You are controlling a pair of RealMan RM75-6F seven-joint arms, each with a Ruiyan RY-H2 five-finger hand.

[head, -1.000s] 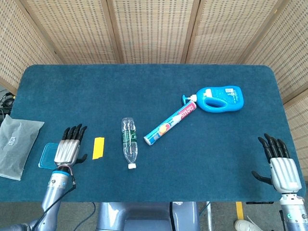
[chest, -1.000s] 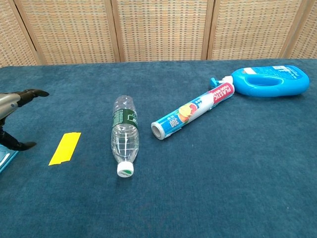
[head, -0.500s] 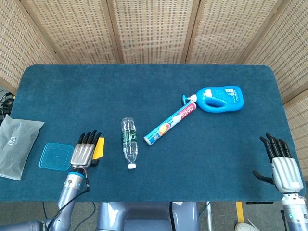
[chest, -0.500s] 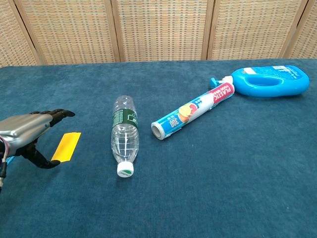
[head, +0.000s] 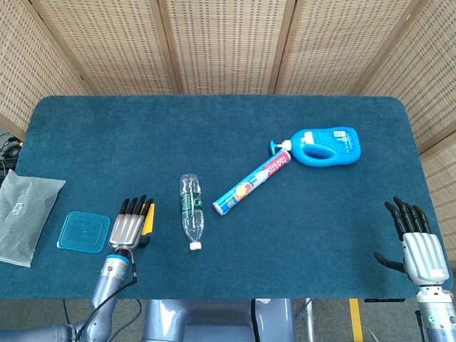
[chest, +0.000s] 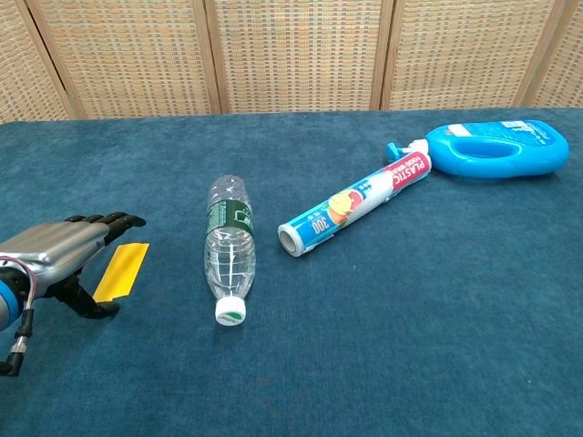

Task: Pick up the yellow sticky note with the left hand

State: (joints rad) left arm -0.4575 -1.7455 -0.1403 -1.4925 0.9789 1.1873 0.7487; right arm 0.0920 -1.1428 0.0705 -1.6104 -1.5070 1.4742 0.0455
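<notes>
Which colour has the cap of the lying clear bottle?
White, on the clear bottle; the chest view shows the cap best.

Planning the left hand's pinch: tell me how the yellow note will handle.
The note lies flat on the cloth, so probably thin, light and floppy, hard to get under. It may slide when nudged. The left hand is down at its edge.

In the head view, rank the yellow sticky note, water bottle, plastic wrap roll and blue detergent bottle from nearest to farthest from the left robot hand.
From the left robot hand:
1. Yellow sticky note, just at its right edge.
2. Water bottle, further right.
3. Plastic wrap roll, mid-table.
4. Blue detergent bottle, far right.
</notes>
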